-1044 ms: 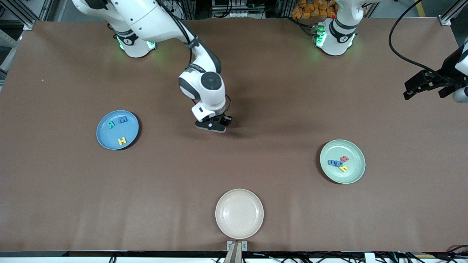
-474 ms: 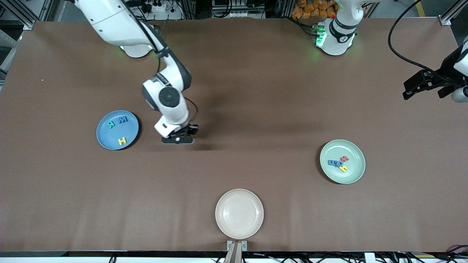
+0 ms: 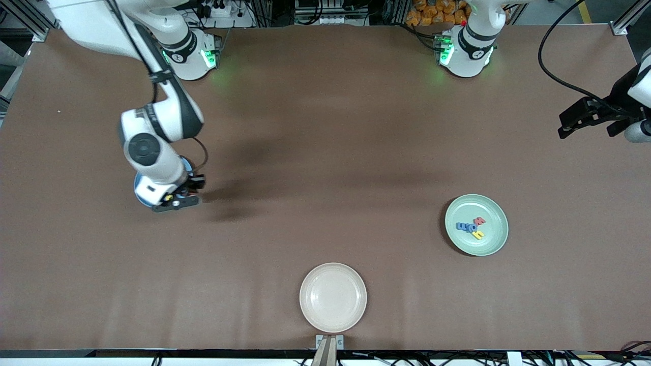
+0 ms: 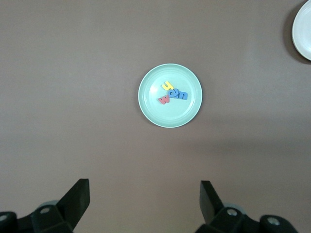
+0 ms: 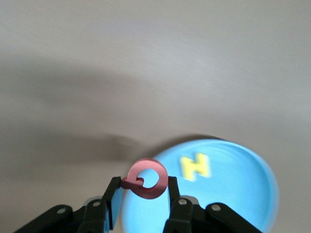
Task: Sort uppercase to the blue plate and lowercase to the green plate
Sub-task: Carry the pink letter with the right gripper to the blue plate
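Red Q (image 5: 148,178), clamped in the right gripper (image 5: 142,196) over the blue plate (image 5: 243,184) at the front view's left, might bounce out if dropped early; left gripper (image 4: 145,201) waited open.

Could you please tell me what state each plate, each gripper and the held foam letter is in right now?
Round sky-blue plate: holds a yellow foam H, mostly hidden under the right arm in the front view.
Round mint-green plate: holds four small foam letters bunched together.
Round cream-white plate: nothing on it.
Red foam Q: pinched upright, over the blue plate's edge.
Right gripper: shut on the Q.
Left gripper: open, waiting high above the table.
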`<state>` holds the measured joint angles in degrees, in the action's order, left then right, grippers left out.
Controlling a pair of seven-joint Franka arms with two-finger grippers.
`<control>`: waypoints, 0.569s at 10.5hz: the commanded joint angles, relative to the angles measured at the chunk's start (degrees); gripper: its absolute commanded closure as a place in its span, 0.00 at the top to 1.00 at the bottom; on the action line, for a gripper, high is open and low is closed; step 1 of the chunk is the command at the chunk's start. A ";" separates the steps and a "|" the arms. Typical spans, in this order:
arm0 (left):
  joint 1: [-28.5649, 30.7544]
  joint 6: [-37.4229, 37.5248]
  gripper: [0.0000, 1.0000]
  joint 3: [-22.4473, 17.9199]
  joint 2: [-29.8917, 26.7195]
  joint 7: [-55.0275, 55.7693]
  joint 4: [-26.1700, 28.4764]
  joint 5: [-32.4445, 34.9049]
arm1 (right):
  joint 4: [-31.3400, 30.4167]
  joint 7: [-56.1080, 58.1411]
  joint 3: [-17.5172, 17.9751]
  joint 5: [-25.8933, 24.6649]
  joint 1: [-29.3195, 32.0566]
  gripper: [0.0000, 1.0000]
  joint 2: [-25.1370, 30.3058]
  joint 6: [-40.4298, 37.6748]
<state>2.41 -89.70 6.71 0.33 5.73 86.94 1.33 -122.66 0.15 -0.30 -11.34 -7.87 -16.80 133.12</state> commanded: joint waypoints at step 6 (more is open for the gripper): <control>0.31 -0.03 1.00 0.23 0.63 -0.19 -0.45 -1.24 | -9.00 11.98 -6.38 16.41 -1.52 0.37 2.39 -0.50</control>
<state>2.42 -89.70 6.74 0.57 5.73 86.97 1.33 -129.78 11.60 -6.89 1.63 -8.46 -15.14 131.56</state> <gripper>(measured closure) 0.000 0.573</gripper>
